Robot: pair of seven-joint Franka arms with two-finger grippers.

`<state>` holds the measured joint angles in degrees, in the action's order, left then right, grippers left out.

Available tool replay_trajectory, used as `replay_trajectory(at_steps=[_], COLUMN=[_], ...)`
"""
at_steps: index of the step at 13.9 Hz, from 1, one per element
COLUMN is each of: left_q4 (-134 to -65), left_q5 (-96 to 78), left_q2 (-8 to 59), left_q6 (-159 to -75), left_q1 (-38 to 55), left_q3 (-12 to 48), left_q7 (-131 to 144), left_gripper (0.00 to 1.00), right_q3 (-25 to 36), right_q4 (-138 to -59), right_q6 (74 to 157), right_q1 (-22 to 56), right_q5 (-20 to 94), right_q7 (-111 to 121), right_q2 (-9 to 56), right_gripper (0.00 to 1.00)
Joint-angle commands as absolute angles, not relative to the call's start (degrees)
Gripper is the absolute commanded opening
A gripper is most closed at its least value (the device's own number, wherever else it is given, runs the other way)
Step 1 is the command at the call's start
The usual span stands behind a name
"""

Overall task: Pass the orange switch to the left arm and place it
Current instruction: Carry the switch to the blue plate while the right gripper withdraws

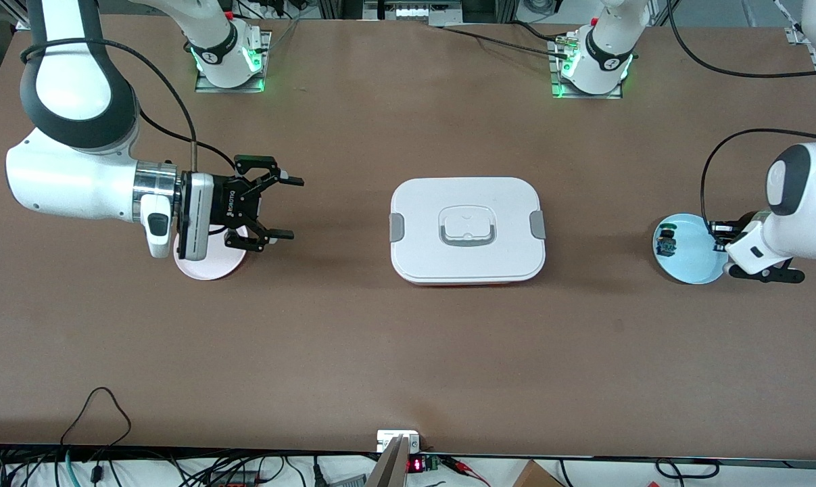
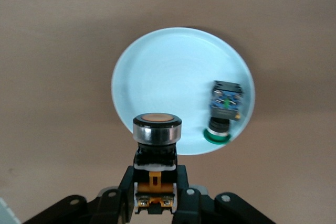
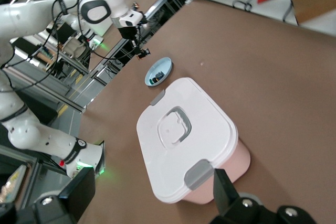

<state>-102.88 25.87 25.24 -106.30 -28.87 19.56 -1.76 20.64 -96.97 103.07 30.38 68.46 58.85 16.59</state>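
Orange switch (image 2: pixel 156 167) sits pinched in the left gripper (image 2: pixel 156 203), the jaws closed against its black body, its long axis standing up out of them with the metal-ringed orange cap on top. It hangs over the edge of the pale blue plate (image 1: pixel 695 260) at the left arm's end of the desk (image 1: pixel 408 352), lifted clear of the plate. On that plate lies the other switch (image 2: pixel 224 109), the one with green-blue parts, on its side near the rim.

Between the two arms sits the box (image 1: pixel 468 230), white, lid on, grey clips at both ends, square in the middle of the desk. Toward the right arm's end, the right gripper (image 1: pixel 267 207) hovers over the edge of a pink plate (image 1: pixel 205 267), jaws wide apart and holding nothing, pointed toward the box.

So the switch lies well apart from the right gripper, with the box directly in the straight line between them. To my eye the handover is already done, and the pale blue plate looks like the place for the left gripper to set the switch down.
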Motion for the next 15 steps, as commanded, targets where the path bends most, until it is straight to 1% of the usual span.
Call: replay_trajectory(at_steps=[1, 4, 6, 7, 9, 11, 14, 15], left_q4=[-101.1, -101.4, -102.1, -102.4, -102.4, -102.9, -103.7, -104.0], left_q5=[29.6, 29.6, 29.7, 29.7, 29.7, 29.7, 29.7, 29.7], left_q2=[28.9, 32.1, 32.8, 33.4, 34.0, 34.3, 34.3, 34.4], left_q6=[-109.6, -113.9, -115.7, -116.0, -116.9, -117.8, -118.5, -118.6], left_q1=[-29.0, -29.5, -29.5, -29.6, -30.4, -30.8, -31.2, -31.2], left_q3=[19.9, 19.7, 19.6, 19.6, 19.6, 19.6, 19.6, 19.6], left_q7=[1.4, 2.0, 3.9, 4.0, 4.0, 4.0, 4.0, 4.0], left_gripper=[0.0, 0.0, 0.0, 0.0, 0.0, 0.0, 0.0, 0.0], right_q3=[20.4, 20.4, 20.3, 20.2, 20.3, 20.3, 20.3, 20.2], right_q4=[-96.9, -96.8, -96.8, -96.9, -96.9, -96.9, -96.3, -94.8], right_q6=[103.8, 104.1, 104.2, 104.4, 104.0, 103.6, 98.5, 96.6], right_q1=[30.5, 30.4, 30.5, 30.5, 30.2, 30.0, 29.3, 29.1], right_q5=[62.1, 54.1, 43.8, 39.9, 35.9, 28.0, 15.9, 10.8], right_q7=[46.5, 33.4, 28.2, 26.5, 21.4, 17.2, 10.4, 7.7], right_q2=[16.3, 16.4, 16.5, 16.9, 17.0, 17.5, 17.6, 17.9], right_gripper=[1.0, 1.0, 1.0, 1.0, 1.0, 1.0, 1.0, 1.0])
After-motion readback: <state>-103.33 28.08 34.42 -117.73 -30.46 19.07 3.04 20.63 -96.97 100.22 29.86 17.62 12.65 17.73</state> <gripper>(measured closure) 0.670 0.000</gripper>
